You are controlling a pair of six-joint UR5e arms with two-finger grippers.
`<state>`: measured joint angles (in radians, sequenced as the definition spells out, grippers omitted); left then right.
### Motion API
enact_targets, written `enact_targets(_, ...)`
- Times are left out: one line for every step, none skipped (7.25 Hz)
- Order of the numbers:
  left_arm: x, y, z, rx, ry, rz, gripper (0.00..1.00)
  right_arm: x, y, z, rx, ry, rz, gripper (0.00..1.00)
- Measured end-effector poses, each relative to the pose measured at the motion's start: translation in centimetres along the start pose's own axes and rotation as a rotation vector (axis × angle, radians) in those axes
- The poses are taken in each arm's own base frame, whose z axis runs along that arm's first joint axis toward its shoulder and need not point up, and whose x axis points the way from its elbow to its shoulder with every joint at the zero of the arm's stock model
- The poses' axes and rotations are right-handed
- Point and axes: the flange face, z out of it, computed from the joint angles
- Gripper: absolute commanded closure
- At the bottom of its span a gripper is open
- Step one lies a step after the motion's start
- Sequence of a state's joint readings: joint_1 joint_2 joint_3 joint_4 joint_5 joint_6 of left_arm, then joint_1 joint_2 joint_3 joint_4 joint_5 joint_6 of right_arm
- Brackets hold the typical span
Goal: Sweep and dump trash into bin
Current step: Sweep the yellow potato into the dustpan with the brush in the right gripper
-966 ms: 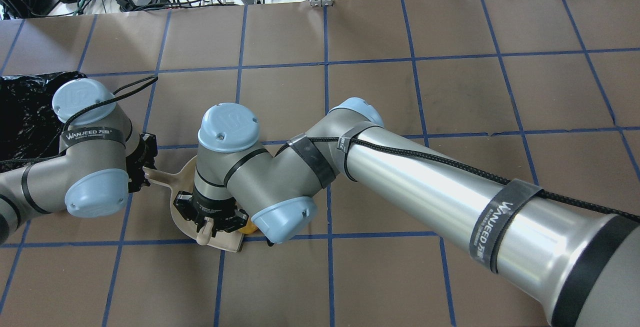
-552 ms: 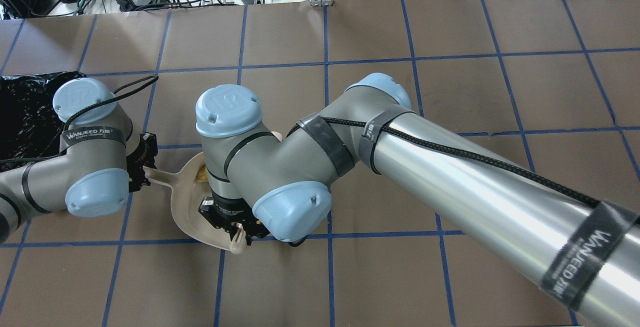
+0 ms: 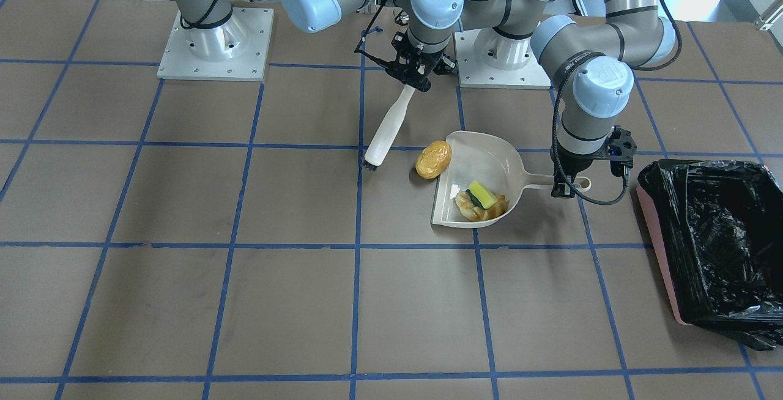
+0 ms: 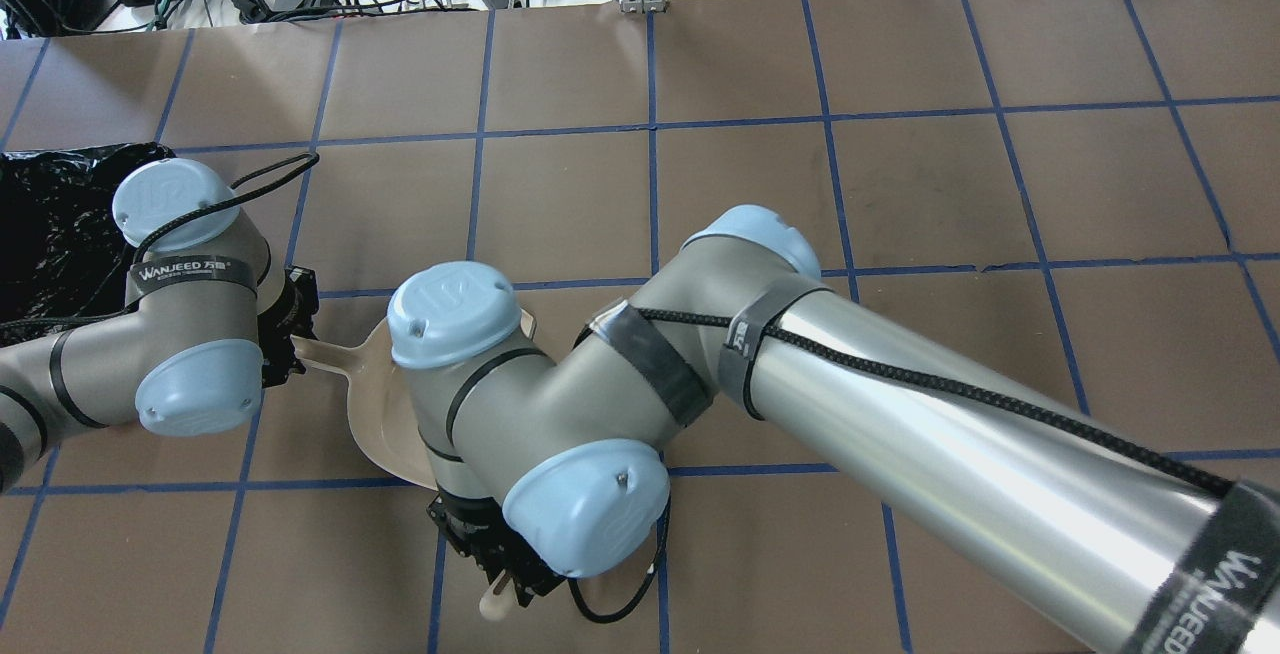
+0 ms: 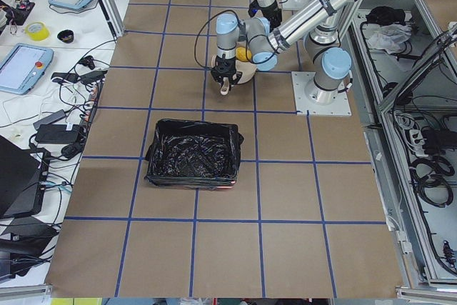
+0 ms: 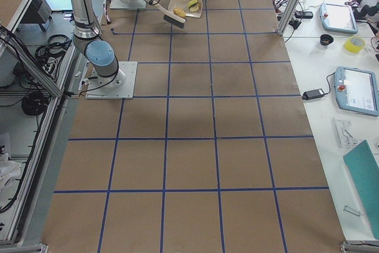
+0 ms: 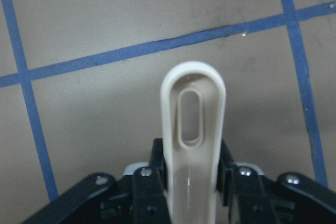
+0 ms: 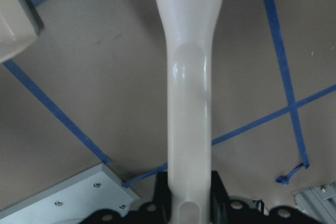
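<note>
So the left gripper [image 3: 566, 187] is clamped on the handle of the beige dustpan [image 3: 483, 154]. The left wrist view shows the fingers [image 7: 157, 174] squeezed against both sides of the handle, with its slotted end sticking out past them. The pan sits flat on the bench [image 3: 183, 204] with its open mouth facing away from the bin. Inside it, near the side wall farther from the robot's base, the yellow sponge [image 3: 481, 193] with the green side lies on top of the tan croissant piece [image 3: 476, 209]. The golden potato-shaped lump [image 3: 433, 159] is right at the mouth, touching the corner closer to the robot's base. Can't tell if it's actually on the lip or on the bench. The right gripper [image 3: 417, 79] is closed around the top of the white brush [image 3: 388, 123], which is tilted. Its dark bristles are down at a blue tape line [image 3: 306, 146], near the lump but not touching it. The pink bin [image 3: 664, 265] with the crinkly black bag [image 3: 716, 235] is off to the robot's left, apart from the pan, just past its handle end.
</note>
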<state>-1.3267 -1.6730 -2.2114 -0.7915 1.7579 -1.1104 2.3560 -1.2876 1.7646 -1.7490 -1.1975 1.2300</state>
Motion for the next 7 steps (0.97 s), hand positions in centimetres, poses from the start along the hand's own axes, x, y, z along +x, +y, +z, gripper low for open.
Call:
enact_targets(0.0, 0.0, 0.0, 0.000, 0.001, 0.000, 1.00, -0.7, 0.7, 1.5, -0.025, -0.017, 0.028, 1.00)
enact_targets(0.0, 0.0, -0.1, 0.001, 0.002, 0.001, 1.00, -1.7, 0.9, 2.3, -0.040, -0.054, 0.049, 1.00)
enact_targets(0.1, 0.0, -0.1, 0.001, 0.003, 0.001, 1.00, -3.0, 0.7, 2.5, -0.037, -0.117, 0.026, 1.00)
enact_targets(0.1, 0.0, -0.1, 0.001, 0.004, 0.001, 1.00, -4.5, 0.3, 2.6, -0.018, -0.189, -0.029, 1.00)
enact_targets(0.1, -0.1, -0.2, 0.001, 0.005, 0.002, 1.00, -6.2, -0.2, 2.6, 0.004, -0.242, -0.097, 1.00)
enact_targets(0.1, -0.1, -0.2, 0.001, 0.006, 0.004, 1.00, -7.7, -0.5, 2.3, 0.022, -0.269, -0.165, 1.00)
enact_targets(0.1, 0.0, -0.2, 0.001, 0.006, 0.005, 1.00, -8.7, -0.6, 1.8, 0.037, -0.282, -0.227, 1.00)
